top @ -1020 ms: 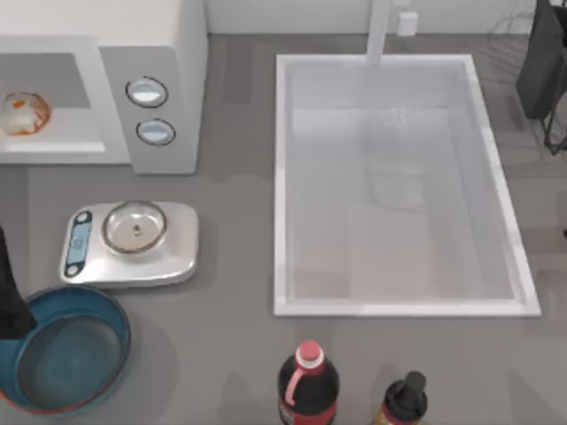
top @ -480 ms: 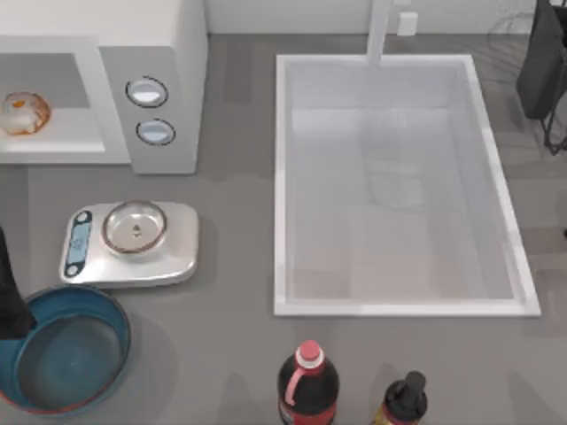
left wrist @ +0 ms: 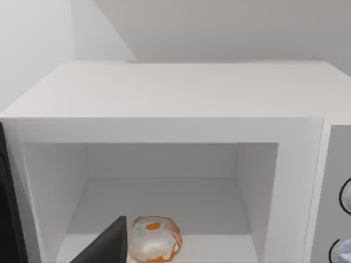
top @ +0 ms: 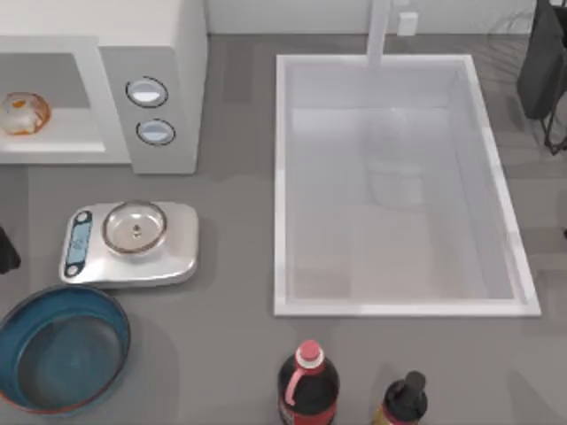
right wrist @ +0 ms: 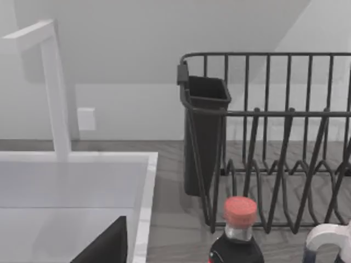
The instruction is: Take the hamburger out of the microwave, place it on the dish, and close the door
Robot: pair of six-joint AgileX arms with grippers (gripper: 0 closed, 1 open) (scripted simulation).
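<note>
The white microwave (top: 151, 53) stands at the table's back left with its cavity open. The hamburger (top: 22, 113) lies on the cavity floor, near the front; in the left wrist view the hamburger (left wrist: 154, 239) shows straight ahead inside the microwave (left wrist: 175, 93). The door's dark edge (left wrist: 6, 219) stands beside the cavity. The blue dish (top: 62, 347) with its reddish rim sits empty at the front left. My left gripper (top: 4, 251) is a dark shape at the left edge, between dish and microwave, and a part of it (left wrist: 107, 246) points at the cavity. My right gripper (right wrist: 107, 244) hangs near the sink.
A silver scale (top: 168, 257) carrying a small steel bowl (top: 135, 227) lies between microwave and dish. A large white sink (top: 399, 305) with a faucet (right wrist: 55, 87) takes up the middle and right. Two bottles (top: 307, 385) (top: 406, 398) stand at the front edge. A black rack (right wrist: 274, 137) sits back right.
My left arm has pulled away from above the dish's left rim toward the microwave, leaving the whole dish uncovered. Nothing else has moved.
</note>
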